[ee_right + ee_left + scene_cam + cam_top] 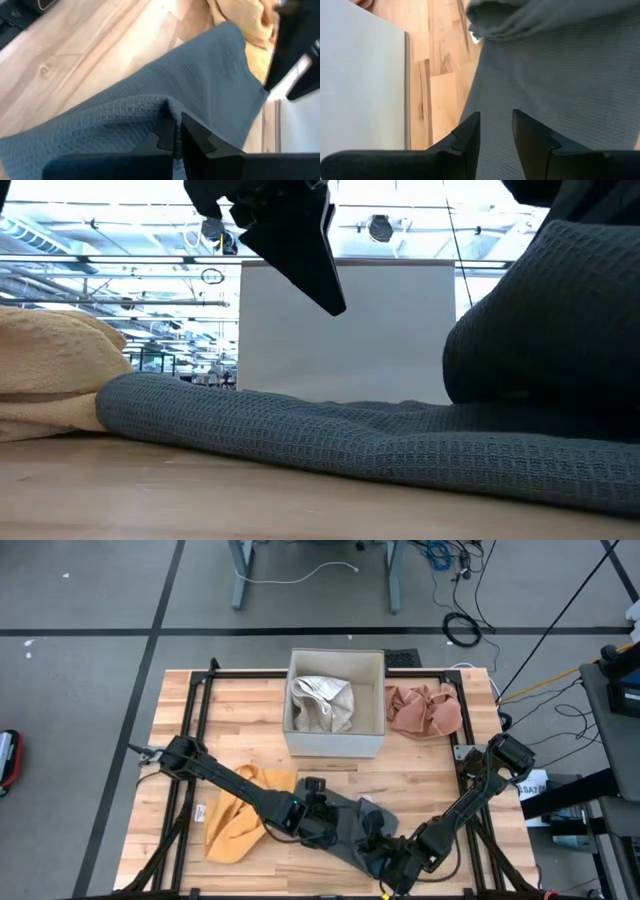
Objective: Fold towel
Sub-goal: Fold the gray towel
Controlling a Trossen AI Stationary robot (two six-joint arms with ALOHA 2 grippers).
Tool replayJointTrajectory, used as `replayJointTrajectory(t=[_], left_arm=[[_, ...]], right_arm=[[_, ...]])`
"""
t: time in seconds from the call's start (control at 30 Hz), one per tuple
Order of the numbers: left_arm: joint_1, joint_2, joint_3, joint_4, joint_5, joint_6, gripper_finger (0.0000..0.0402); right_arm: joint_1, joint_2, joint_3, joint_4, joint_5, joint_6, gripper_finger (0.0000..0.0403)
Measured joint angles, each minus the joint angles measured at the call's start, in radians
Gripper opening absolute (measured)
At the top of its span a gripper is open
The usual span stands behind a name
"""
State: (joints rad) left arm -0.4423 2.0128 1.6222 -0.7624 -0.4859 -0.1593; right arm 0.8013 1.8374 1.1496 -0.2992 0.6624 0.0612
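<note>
A grey waffle-weave towel (350, 822) lies near the table's front edge, right of centre. Its left end rests on the wood beside a yellow towel (235, 820). My right gripper (175, 122) is shut on the grey towel near its right end, at the near right of the table (385, 858). My left gripper (495, 117) stands open above the grey towel's left part (322, 812), with nothing between its fingers. In the low view it hangs clear above the cloth (320, 280). My right gripper pinches a bunched fold of the grey towel (167, 106) between its two fingers. The fingers slant down from the table's near right. The cloth rises in a hump at the hold (540, 320); the rest of the towel (300, 430) lies on the table.
A white box (335, 735) holding a pale towel (322, 703) stands at the middle of the table's far side. A pink towel (422, 710) lies to its right. A black frame (190, 710) runs along the table's edges. Bare wood (75, 60) shows beside the grey towel.
</note>
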Motion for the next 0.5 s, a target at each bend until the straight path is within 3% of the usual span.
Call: replayJointTrajectory(t=[0.27,0.5], left_arm=[[0.001,0.000,0.000,0.000,-0.001,0.000,0.0119],[0.012,0.000,0.000,0.015,-0.001,0.003,0.0119]], right_arm=[[-0.049,0.000,-0.072,0.171,-0.141,-0.058,0.0022],[-0.071,0.000,-0.106,0.229,-0.114,-0.050,0.0148]])
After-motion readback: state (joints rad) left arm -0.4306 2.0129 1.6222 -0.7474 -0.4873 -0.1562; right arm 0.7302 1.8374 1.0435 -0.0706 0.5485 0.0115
